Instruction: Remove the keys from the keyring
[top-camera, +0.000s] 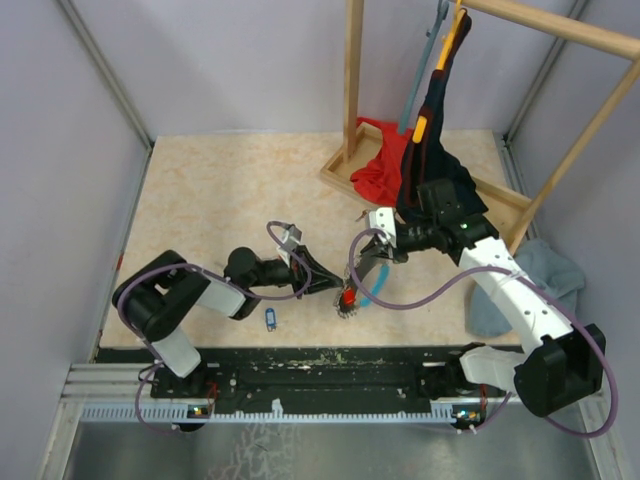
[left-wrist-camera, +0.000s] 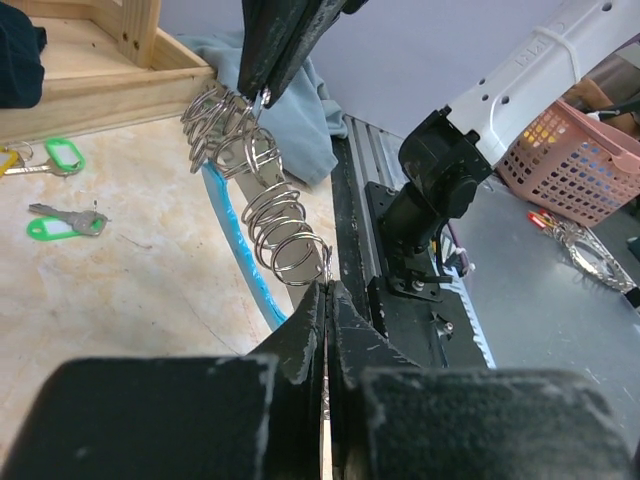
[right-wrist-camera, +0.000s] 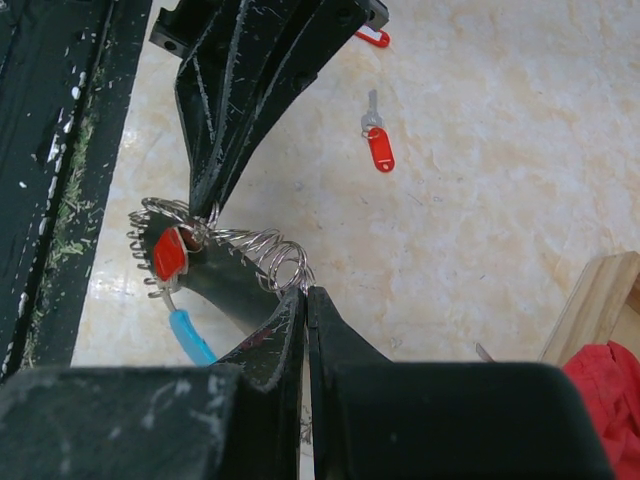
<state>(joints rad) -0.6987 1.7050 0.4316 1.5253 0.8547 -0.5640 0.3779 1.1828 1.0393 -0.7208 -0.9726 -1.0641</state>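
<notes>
Keyring (left-wrist-camera: 278, 228): a coil of grey wire rings stretched between the two claws, close to the near edge of the table, with its light-blue sleeve (left-wrist-camera: 232, 225) sagging in a curve beneath. Whether the sleeve touches the tabletop cannot be told.
Red tag (right-wrist-camera: 168, 253): hangs on the coil at the left arm's end.
Left gripper (left-wrist-camera: 327, 297): fingers pressed together, pinching rings a little way in from one end of the coil.
Left arm pose: folded low over the table, elbow out to the left, forearm lying nearly level and reaching right toward the middle.
Right gripper (right-wrist-camera: 305, 300): fingers closed tight on the rings at the other end.
Right arm pose: rises from its base, reaches forward and bends left, wrist tipped down so the fingers slant toward the left claw's tips.
Loose keys: a blue-tag key (top-camera: 270, 318) lies just beside the left forearm; a red-tag key (right-wrist-camera: 378, 148) and two green-tag keys (left-wrist-camera: 52, 228) lie flat on the table (top-camera: 220, 200), apart from the coil.
Edges: the black base rail (top-camera: 320, 365) runs just in front of the coil, along the table's near edge.
Crowded side: a wooden rack (top-camera: 352, 90) with hanging clothes stands at the back right, a red cloth (top-camera: 382, 165) at its foot, and a grey-blue cloth (top-camera: 550, 275) sits by the right arm.
Open room: bare tabletop spreads to the back left, bounded by the side walls.
</notes>
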